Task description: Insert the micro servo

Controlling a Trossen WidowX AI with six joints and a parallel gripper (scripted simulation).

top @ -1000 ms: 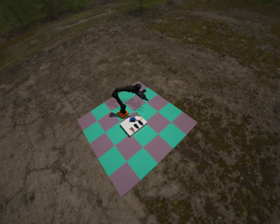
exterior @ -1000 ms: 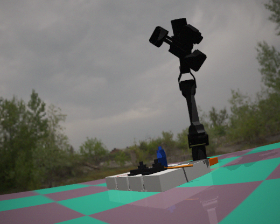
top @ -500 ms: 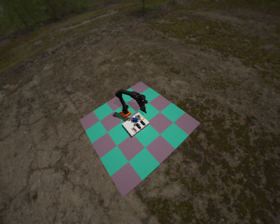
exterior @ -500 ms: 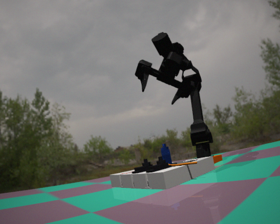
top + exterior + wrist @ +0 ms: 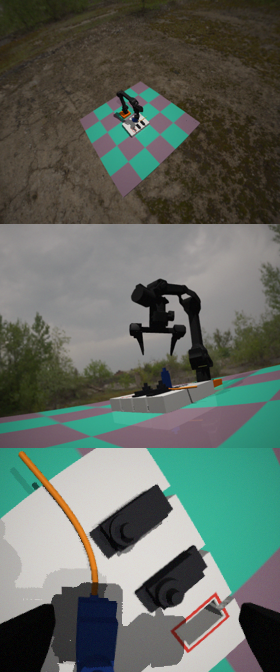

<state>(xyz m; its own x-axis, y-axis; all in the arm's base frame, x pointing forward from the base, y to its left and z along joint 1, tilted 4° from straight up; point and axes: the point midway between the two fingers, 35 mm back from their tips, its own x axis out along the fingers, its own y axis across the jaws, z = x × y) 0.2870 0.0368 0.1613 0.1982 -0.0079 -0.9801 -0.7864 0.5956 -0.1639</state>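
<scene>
The loose micro servo (image 5: 166, 378) (image 5: 96, 623) is blue and stands up from the white deck (image 5: 179, 400) (image 5: 117, 470). Its lower end is cut off in the wrist view, and I cannot tell there which way its shaft points. Its orange cable (image 5: 186, 387) (image 5: 75, 521) curves away over the deck's edge. The marked pocket (image 5: 200, 625) is empty, outlined in red, with a side notch (image 5: 225, 601) at the deck's edge. My gripper (image 5: 157, 355) (image 5: 151, 614) is open and empty, fingers down, above the deck and the servo. The servo is nearer the left finger in the wrist view.
Two black servos (image 5: 135, 520) (image 5: 175, 578) sit in the deck in a row with the pocket, between it and the cable's side. The arm's orange base (image 5: 125, 114) (image 5: 217, 382) is behind the deck. All stands on a green and mauve checkered mat (image 5: 131, 148).
</scene>
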